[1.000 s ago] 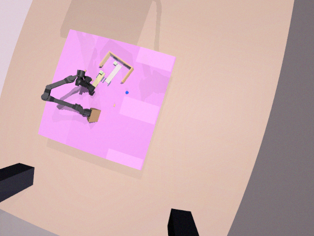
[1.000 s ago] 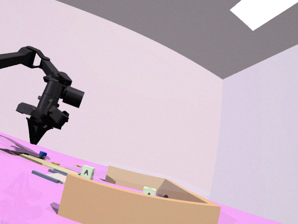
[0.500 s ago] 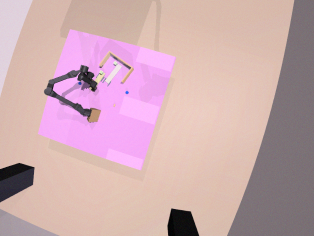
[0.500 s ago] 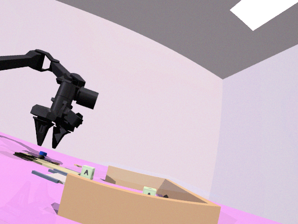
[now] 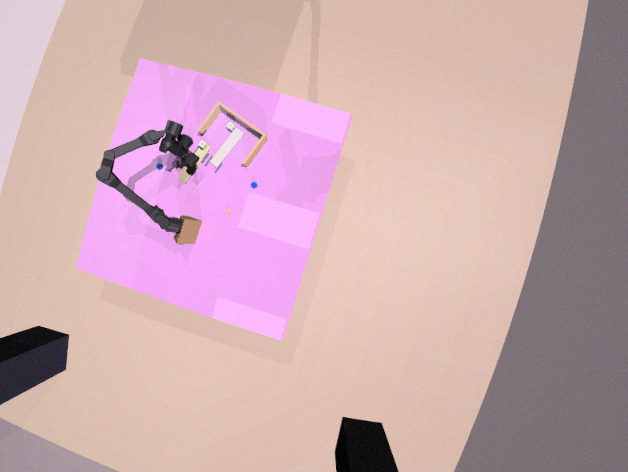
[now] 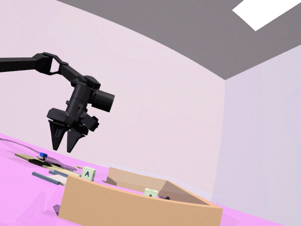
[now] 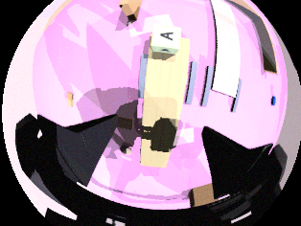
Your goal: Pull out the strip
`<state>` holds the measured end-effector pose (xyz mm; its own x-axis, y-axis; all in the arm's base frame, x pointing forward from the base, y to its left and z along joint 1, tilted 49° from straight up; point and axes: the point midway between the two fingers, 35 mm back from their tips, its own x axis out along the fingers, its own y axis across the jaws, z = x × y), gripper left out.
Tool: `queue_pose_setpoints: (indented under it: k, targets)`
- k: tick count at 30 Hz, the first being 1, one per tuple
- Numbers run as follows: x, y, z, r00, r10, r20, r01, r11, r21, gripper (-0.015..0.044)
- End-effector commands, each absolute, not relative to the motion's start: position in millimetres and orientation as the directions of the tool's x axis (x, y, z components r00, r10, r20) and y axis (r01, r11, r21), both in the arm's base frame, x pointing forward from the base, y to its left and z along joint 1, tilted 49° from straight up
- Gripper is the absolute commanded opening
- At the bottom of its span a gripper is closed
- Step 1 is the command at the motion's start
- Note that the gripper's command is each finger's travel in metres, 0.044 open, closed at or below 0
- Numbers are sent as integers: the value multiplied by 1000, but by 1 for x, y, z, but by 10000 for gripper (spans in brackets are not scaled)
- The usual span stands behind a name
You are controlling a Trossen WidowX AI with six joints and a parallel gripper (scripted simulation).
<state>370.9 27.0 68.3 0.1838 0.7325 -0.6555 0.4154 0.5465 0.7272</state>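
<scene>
Cube with the A sits at the far end of the tan strip, ahead of the spread fingers.

The cube [image 7: 167, 40] rests on the strip [image 7: 163, 100], outside the wooden fence [image 6: 136, 206] on the table [image 5: 152, 284]. The strip's long axis runs straight from cube to gripper [image 6: 62, 139]. The fingers hang above its near end, released wide, holding nothing.

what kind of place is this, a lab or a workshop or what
Probably a bare test room set up for robot trials: plain walls, a pink tabletop above a tan floor, one black arm with an open gripper, and only props, lettered cubes and a low wooden fence.
</scene>
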Motion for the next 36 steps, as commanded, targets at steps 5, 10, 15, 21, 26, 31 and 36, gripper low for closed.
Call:
queue_pose_setpoints:
  k: [5,10,15,21,26,31,36]
  targets:
    - [397,14,66,184,737,-651,414,543,731,440]
    - [412,7,66,185,736,-651,413,543,731,440]
    - [426,0,64,185,736,-651,412,543,731,440]
    - [444,-9,63,186,736,-652,412,544,731,440]
    - [455,-14,61,186,735,-652,411,544,731,440]
    - [456,-11,57,186,735,-652,411,544,731,309]
    - [458,-5,52,186,735,-652,411,544,731,250]
